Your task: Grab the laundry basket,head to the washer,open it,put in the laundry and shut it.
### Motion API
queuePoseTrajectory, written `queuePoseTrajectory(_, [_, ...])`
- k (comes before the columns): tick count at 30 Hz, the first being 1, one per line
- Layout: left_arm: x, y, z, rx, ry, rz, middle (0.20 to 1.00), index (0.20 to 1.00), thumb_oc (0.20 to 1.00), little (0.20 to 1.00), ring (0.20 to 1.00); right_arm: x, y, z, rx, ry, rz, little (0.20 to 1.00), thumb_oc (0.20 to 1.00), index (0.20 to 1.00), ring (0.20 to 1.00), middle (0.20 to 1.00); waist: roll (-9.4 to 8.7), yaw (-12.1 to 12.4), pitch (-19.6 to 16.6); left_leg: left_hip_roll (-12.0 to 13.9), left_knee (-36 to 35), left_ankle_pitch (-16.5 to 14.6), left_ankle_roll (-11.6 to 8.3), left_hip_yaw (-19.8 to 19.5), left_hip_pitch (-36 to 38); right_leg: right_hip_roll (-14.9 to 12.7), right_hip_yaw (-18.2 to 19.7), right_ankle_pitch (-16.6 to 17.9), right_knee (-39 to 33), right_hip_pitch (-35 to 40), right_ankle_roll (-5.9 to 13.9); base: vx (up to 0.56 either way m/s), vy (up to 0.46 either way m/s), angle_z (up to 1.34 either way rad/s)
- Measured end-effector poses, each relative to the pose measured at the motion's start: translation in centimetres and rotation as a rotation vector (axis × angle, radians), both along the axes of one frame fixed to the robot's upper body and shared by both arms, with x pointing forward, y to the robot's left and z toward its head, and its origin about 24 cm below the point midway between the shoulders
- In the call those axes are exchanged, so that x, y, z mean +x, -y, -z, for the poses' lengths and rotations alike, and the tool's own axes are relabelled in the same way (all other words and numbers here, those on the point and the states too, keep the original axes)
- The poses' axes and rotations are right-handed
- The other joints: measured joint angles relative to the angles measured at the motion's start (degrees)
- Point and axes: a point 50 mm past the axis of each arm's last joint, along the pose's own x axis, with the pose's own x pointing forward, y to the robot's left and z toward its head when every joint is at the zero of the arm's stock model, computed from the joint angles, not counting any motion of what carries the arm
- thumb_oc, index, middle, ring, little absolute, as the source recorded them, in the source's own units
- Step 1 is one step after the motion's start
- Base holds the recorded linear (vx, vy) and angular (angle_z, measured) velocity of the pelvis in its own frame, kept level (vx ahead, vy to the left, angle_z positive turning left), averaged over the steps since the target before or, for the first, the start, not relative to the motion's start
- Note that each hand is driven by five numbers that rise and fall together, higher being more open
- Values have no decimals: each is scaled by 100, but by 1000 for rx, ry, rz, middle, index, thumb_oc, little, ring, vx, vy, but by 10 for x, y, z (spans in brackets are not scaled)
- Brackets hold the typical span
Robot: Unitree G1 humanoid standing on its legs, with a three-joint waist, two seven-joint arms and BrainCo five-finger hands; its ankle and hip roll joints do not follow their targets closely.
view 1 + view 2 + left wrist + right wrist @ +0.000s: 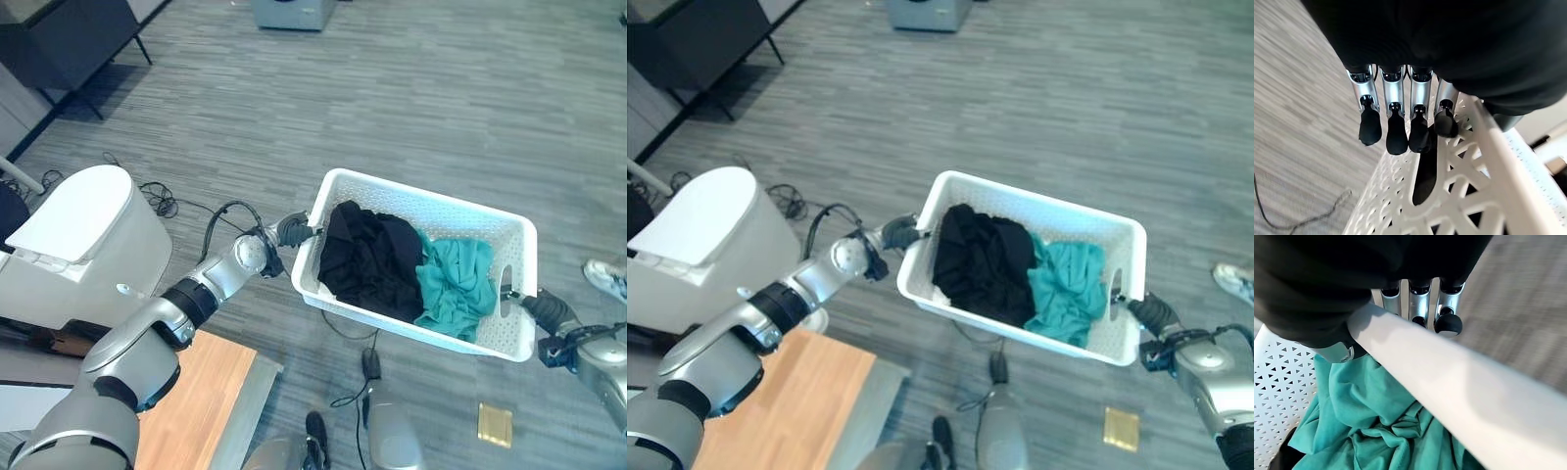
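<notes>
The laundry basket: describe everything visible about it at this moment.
The laundry basket is a white rectangular tub that looks like plastic, with perforated walls, a thick rim and a handle slot at each short end. It is held above the grey floor, the left hand at one end and the right hand at the other. Inside lie black clothes and a teal garment, touching.

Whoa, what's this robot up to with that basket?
It is carrying a white laundry basket off the floor, its left hand and right hand each hooked on an end. Black clothes and a teal garment lie inside. A grey appliance, maybe the washer, stands across the room.
</notes>
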Motion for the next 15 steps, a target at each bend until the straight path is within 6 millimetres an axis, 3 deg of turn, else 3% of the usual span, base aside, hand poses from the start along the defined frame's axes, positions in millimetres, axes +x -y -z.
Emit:
queuePoseTrajectory(1, [1,-4,-5,2,17,-7,200,200,200,200,200,2,-4,0,14,9,-11,200,200,200,200,200,-19,67,-6,81,-133,82,-25,153,23,-119,-426,-232,14,339,82,-104,-99,-105])
queuePoseTrajectory(2, [2,-9,-8,6,26,-15,200,200,200,200,200,5,-8,1,23,16,-18,200,200,200,200,200,-46,211,-14,143,-253,129,-68,327,70,-164,-605,-304,-19,517,111,-122,-149,-102])
queuePoseTrajectory(3, [2,-15,-12,13,39,-27,200,200,200,200,200,8,-13,1,38,26,-33,200,200,200,200,200,-131,355,-45,132,-387,192,-156,409,97,-144,-714,11,-749,1100,154,-121,-175,-75])
queuePoseTrajectory(5, [3,-20,-15,16,48,-40,200,200,200,200,200,17,-19,2,44,27,-45,200,200,200,200,200,-222,392,-44,176,-517,330,-296,523,121,-23,-759,203,-1725,1525,46,-123,-203,-42])
queuePoseTrajectory(8, [2,-22,-16,-7,52,-48,200,200,200,200,200,20,-20,3,47,22,-47,200,200,200,200,200,-244,526,-72,313,-787,525,-442,579,173,294,-660,538,-2321,1672,-143,-89,-243,-26])
queuePoseTrajectory(15, [-1,-25,-7,-38,30,-63,200,200,200,200,200,21,-20,2,47,27,-50,200,200,200,200,200,-261,525,-84,571,-991,785,-715,477,151,617,-652,613,-2497,1675,-332,-30,-178,-1])
